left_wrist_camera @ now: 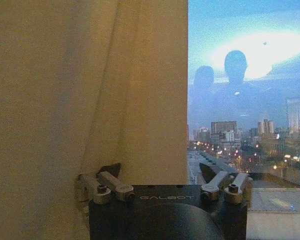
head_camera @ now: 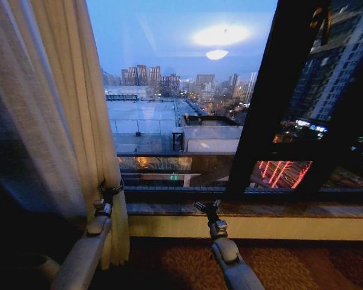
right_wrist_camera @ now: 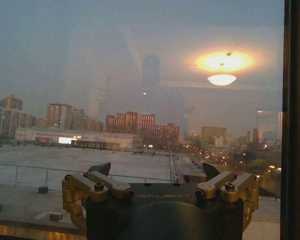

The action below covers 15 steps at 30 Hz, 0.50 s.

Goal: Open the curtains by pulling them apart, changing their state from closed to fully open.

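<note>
Curtain (head_camera: 78,109) matt pleated cloth; window glass (head_camera: 181,78) glossy, reflective.

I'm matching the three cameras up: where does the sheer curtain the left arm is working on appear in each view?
Head view: the sheer curtain hangs along the left side, with the left gripper at its inner edge.
Left wrist view: the curtain covers the half above one finger.
Right wrist view: no curtain; the right gripper faces bare glass.
Shared landmark: the ceiling lamp's reflection in the window.
</note>
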Available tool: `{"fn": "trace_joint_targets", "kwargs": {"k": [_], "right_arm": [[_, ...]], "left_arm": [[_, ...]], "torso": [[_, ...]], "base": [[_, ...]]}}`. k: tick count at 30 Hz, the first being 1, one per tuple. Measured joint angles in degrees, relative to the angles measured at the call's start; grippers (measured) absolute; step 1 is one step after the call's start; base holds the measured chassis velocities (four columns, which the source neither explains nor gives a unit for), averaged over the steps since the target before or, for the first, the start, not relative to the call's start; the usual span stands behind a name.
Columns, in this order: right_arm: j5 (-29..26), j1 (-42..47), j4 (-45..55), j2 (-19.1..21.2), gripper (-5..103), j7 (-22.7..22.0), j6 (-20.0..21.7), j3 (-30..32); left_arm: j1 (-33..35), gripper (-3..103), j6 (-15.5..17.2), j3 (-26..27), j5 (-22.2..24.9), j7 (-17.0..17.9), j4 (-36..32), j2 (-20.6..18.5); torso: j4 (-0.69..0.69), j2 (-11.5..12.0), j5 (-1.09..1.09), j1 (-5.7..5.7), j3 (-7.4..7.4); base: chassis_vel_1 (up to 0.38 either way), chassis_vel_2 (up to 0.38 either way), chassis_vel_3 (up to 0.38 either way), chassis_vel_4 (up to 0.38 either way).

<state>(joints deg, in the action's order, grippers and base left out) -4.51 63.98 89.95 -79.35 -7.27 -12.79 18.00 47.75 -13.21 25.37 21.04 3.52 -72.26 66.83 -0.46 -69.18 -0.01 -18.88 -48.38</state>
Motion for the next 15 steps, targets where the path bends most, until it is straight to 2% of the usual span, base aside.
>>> {"fn": "trace_joint_targets", "kwargs": {"k": [1,5,8,11,13,14,15], "right_arm": [[0.0,0.0,0.0,0.0,100,0.0,0.0,0.0],[0.0,0.0,0.0,0.0,100,0.0,0.0,0.0],[0.0,0.0,0.0,0.0,100,0.0,0.0,0.0],[0.0,0.0,0.0,0.0,100,0.0,0.0,0.0],[0.0,0.0,0.0,0.0,100,0.0,0.0,0.0],[0.0,0.0,0.0,0.0,100,0.0,0.0,0.0],[0.0,0.0,0.0,0.0,100,0.0,0.0,0.0]], "left_arm": [[0.0,91,0.0,0.0,0.0,0.0,0.0,0.0],[-0.4,69,-0.9,0.3,0.4,-0.3,1.2,-0.6],[-0.5,64,-1.0,0.5,0.5,-0.3,1.5,-0.7],[-1.3,47,-1.3,1.3,0.9,0.1,2.7,-1.2],[-1.5,47,-1.4,1.5,0.9,0.2,3.0,-1.2],[-2.3,36,-1.7,2.5,1.3,0.9,4.1,-1.8],[-2.3,36,-1.7,2.5,1.3,0.9,4.1,-1.8]], "torso": [[0.0,0.0,0.0,0.0,0.0],[0.0,0.0,0.0,0.0,0.0],[0.0,0.0,0.0,0.0,0.0],[0.0,0.0,0.0,0.0,0.0],[0.0,0.0,-0.01,0.0,0.0],[0.0,0.0,0.0,0.0,0.0],[0.0,0.0,0.0,0.0,0.0]], "base": [[0.0,0.0,0.0,0.0],[0.0,0.0,0.0,0.0],[0.0,0.0,0.0,0.0],[0.0,0.0,0.0,0.0],[0.0,0.0,0.0,0.0],[0.0,0.0,0.0,0.0],[0.0,0.0,0.0,0.0]]}}
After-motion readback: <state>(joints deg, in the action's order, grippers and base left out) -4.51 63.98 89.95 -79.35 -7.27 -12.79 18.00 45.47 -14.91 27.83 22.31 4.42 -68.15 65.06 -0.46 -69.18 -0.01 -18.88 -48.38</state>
